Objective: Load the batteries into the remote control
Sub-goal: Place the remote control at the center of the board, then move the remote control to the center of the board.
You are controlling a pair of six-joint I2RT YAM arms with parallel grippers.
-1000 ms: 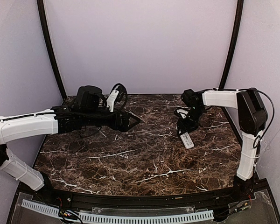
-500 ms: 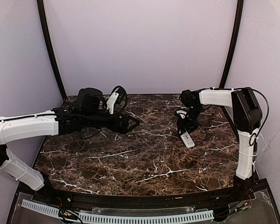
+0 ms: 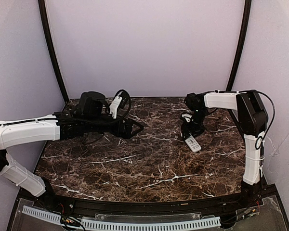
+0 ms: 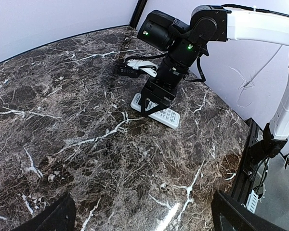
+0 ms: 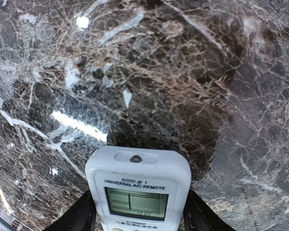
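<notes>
**Top view:** The white remote control (image 3: 193,143) lies face up at the far right of the dark marble worktop (image 3: 135,168). The right end effector (image 3: 189,133) points down over its far part. The left arm stretches in from the left, and the left end effector (image 3: 136,127) hangs over the far left of the worktop, well apart from the remote control. Black curved posts (image 3: 49,48) frame pale walls (image 3: 144,43), and a white perforated strip (image 3: 135,224) lines the near edge.

**Left wrist view:** The left fingers (image 4: 55,217) show only as dark tips in the bottom corners, spread wide and released over bare marble. Ahead, the right end effector covers the handset's middle, leaving the button end showing. A black-and-white connector (image 4: 135,70) and cables (image 4: 200,72) hang beside that wrist.

**Right wrist view:** The handset's screen end fills the bottom edge and its lower half is cut off. The dark right fingers (image 5: 79,216) sit just beside its long edges, but whether they clench it or have let go cannot be told. Its back lies hidden against the marble.
</notes>
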